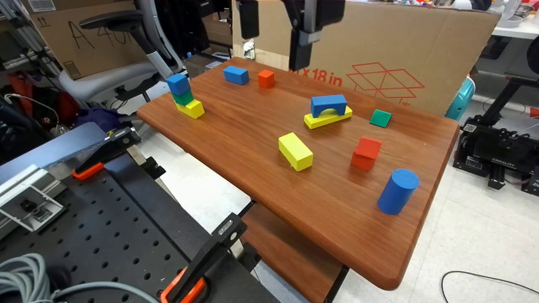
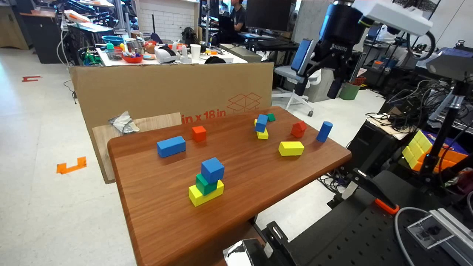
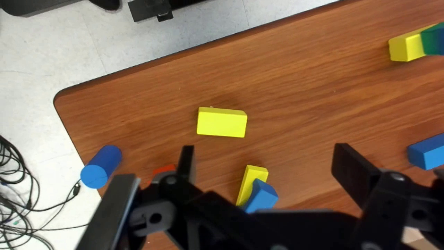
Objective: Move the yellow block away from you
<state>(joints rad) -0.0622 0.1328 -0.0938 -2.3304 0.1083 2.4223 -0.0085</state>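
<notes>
Spread wide and gripping nothing, the claw (image 1: pixel 274 50) hung overhead.
Left to right in an exterior view sat a three-block stack (image 1: pixel 183 97), blue block (image 1: pixel 236 75) and orange-red cube (image 1: pixel 266 79); the yellow block (image 1: pixel 295 151) lay on the tabletop (image 1: pixel 236 126) near a blue arch (image 1: pixel 328 103) atop a yellow bar (image 1: pixel 322 121); farther right stood a red shape (image 1: pixel 365 155), green piece (image 1: pixel 380 118) and blue cylinder (image 1: pixel 398 191).

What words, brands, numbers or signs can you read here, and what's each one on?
"in x 18 in": cardboard panel, beside a red line drawing.
"ROBOTIQ": gripper.
"CREALITY": black machine.
"A": handwritten on the cardboard box; the characters after it are partly covered.
Two up arrows: same box.
Too small to read: the box's labels, the machine's stickers.
</notes>
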